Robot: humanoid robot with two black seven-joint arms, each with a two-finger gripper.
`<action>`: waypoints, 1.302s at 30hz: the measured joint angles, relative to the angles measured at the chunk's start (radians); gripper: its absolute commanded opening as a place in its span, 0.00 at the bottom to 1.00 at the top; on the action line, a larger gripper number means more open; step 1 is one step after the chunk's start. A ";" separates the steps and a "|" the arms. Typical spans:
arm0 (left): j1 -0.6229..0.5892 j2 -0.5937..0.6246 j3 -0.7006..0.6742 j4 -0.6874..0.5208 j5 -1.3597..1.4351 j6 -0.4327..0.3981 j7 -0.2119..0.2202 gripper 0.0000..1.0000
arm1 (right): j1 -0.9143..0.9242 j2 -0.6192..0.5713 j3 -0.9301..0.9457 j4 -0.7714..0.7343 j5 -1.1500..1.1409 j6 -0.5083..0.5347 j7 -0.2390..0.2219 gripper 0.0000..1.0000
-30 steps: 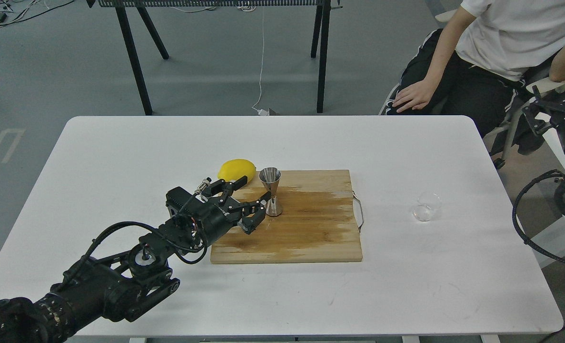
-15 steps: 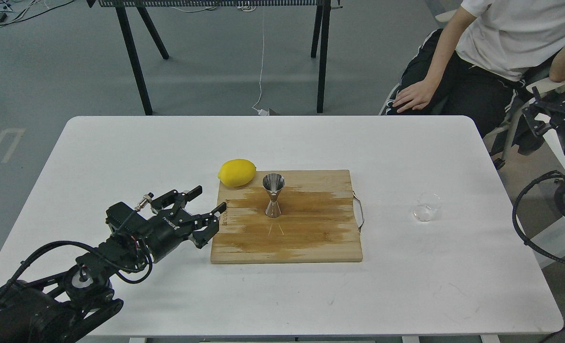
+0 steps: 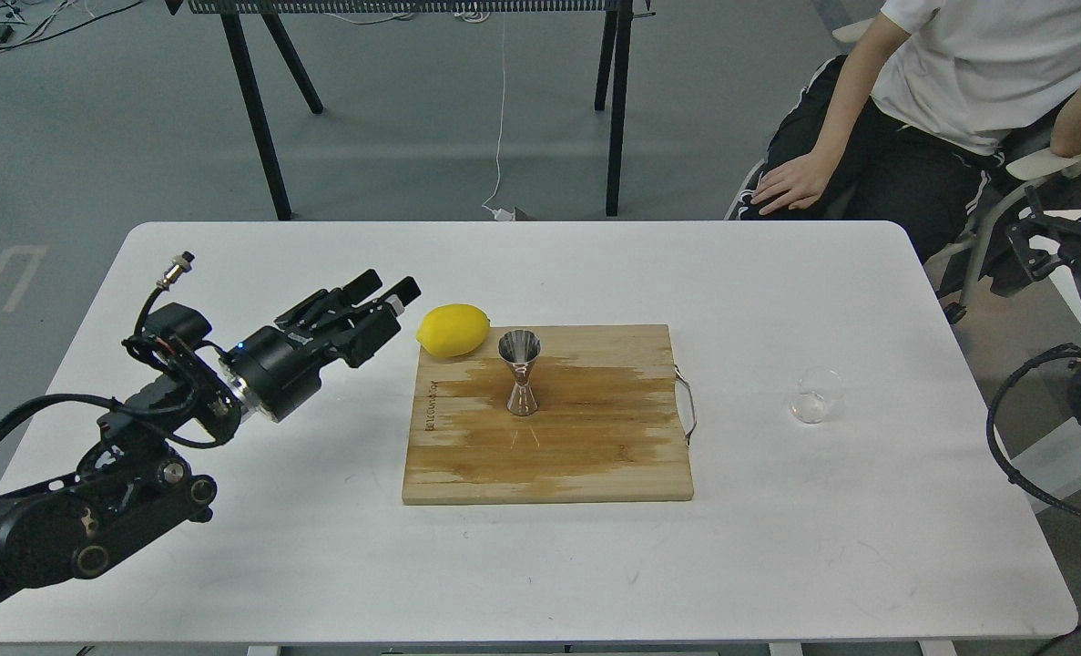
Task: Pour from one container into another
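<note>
The steel jigger stands upright on the wooden cutting board, near its back left. The clear glass cup sits on the white table to the right of the board, apart from it. My left gripper hovers above the table left of the board, beside the lemon, fingers apart and holding nothing. It is well left of the jigger. My right arm shows only at the right edge, off the table; its gripper is dark and small, and its fingers cannot be told apart.
A yellow lemon lies at the board's back left corner, close to my left fingertips. A seated person is behind the table's right corner. Black table legs stand on the floor beyond the white table.
My left gripper drew back from the jigger, leaving it standing, then rose and swung toward the back left beside the lemon. The right arm shifted slightly.
</note>
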 measured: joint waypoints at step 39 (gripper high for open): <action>-0.036 -0.171 -0.358 0.423 -1.526 -0.764 0.022 1.00 | -0.722 0.022 -0.008 0.791 0.349 -0.051 -0.089 1.00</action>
